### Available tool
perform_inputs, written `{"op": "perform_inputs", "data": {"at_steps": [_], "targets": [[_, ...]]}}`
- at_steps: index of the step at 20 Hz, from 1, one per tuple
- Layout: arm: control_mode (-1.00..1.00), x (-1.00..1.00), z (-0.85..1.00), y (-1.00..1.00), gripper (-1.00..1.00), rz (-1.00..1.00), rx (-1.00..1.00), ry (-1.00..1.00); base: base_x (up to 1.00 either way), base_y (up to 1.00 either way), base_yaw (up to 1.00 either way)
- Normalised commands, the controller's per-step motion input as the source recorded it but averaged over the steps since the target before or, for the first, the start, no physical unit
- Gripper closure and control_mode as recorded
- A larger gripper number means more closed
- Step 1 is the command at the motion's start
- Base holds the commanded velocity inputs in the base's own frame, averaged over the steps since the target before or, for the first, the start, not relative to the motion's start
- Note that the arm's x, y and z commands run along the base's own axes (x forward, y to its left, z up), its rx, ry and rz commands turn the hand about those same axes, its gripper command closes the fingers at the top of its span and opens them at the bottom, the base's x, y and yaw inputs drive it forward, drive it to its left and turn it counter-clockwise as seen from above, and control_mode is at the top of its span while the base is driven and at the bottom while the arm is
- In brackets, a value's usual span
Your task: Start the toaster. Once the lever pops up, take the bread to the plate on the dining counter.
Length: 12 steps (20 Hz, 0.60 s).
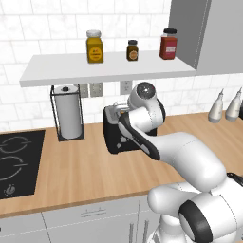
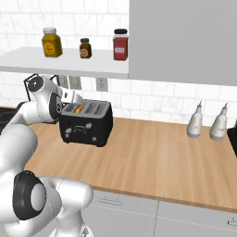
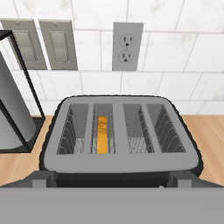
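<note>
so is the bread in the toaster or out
In. The bread sits down inside the second slot from the left of the toaster in the hand view, its orange crust edge below the slot rim; the other three slots are empty.

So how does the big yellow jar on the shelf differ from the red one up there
The wide yellow-amber jar is rounded with a pale, silvery lid; the tall red jar is squarer and slimmer with a dark lid. The yellow one stands toward the shelf's left end in the left base view, the red one at its right end beside the grey cabinet, with a small brown jar between them. Both stand upright on the white wall shelf.
</note>
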Motion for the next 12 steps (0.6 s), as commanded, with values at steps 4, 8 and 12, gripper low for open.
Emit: {"op": "perform_inputs", "data": {"at_steps": [4, 8, 12], "targets": [[-1.00, 0.00, 0.00, 0.00, -1.00, 0.00, 0.00, 0.00, 0.00, 0.00, 0.00], [-1.00, 0.00, 0.00, 0.00, -1.00, 0.00, 0.00, 0.00, 0.00, 0.00, 0.00], [-1.00, 0.00, 0.00, 0.00, -1.00, 0.00, 0.00, 0.00, 0.00, 0.00, 0.00]]}}
